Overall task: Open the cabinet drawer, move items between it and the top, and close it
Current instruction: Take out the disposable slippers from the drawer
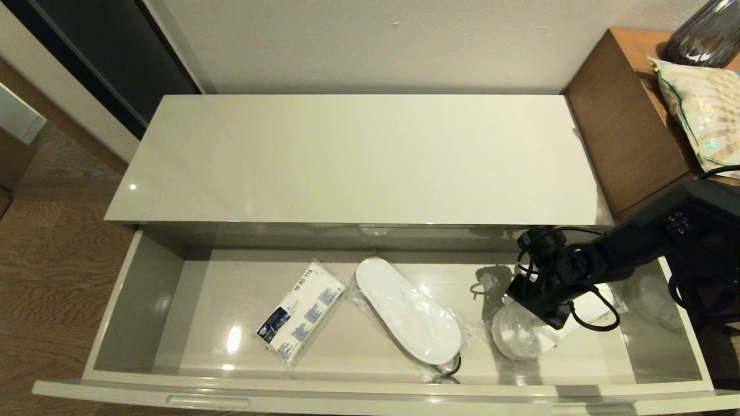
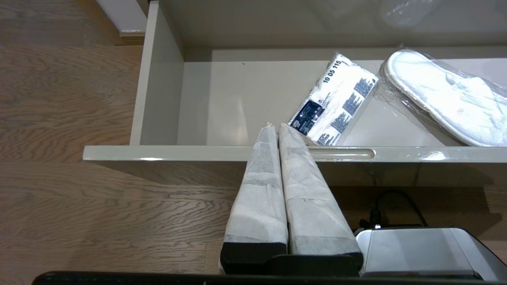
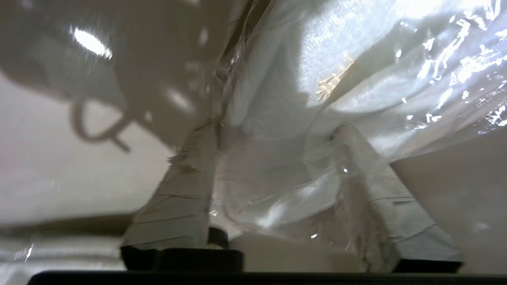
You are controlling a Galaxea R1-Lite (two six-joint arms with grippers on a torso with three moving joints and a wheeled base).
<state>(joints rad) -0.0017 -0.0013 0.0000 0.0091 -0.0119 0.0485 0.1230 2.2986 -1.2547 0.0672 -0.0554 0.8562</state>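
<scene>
The cabinet drawer (image 1: 370, 394) stands pulled fully out below the bare glossy top (image 1: 358, 156). Inside lie a white printed packet with a dark blue label (image 1: 300, 312) (image 2: 334, 105) and a clear-wrapped white slipper (image 1: 407, 312) (image 2: 443, 97) in the middle. At the drawer's right end my right gripper (image 1: 535, 306) (image 3: 275, 132) reaches down onto a second wrapped slipper (image 1: 517, 332) (image 3: 277, 158). Its fingers press the slipper's sides and the wrap bunches between them. My left gripper (image 2: 276, 126) hangs shut and empty just before the drawer front, near a finger recess (image 2: 344, 153).
A brown wooden desk (image 1: 624, 115) rises to the right of the cabinet, carrying a green-trimmed snack bag (image 1: 702, 110) and a dark vase (image 1: 708, 34). Wooden floor (image 1: 52, 271) lies left of the drawer. My silver base (image 2: 420, 249) sits below the drawer front.
</scene>
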